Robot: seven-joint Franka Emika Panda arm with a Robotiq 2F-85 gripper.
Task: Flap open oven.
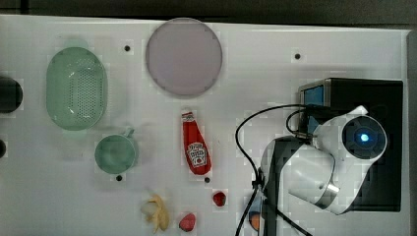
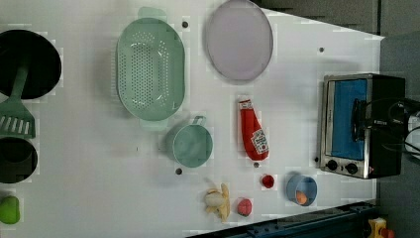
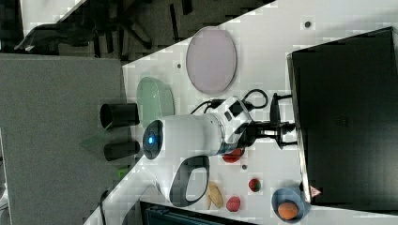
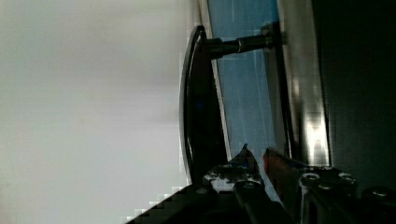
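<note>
While the gripper (image 4: 256,156), its fingers nearly shut and holding nothing, is hovering beside the oven (image 2: 361,124), the handle (image 4: 198,102) is running lengthwise just beyond the fingertips, apart from them.

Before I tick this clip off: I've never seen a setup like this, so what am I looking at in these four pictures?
A white robot arm works at a white table. Three pictures come from cameras off the arm that look at the table from different angles. The fourth comes from a camera on the arm's wrist, close to its gripper.

The arm reaches toward a toaster oven with a blue glass door. In the wrist view the fingers stand narrowly apart beside the dark door handle; nothing is clearly gripped and the door looks shut.

Also on the table: a green colander, a pale round plate, a green cup, a ketchup bottle, a banana and a small blue bowl.
</note>
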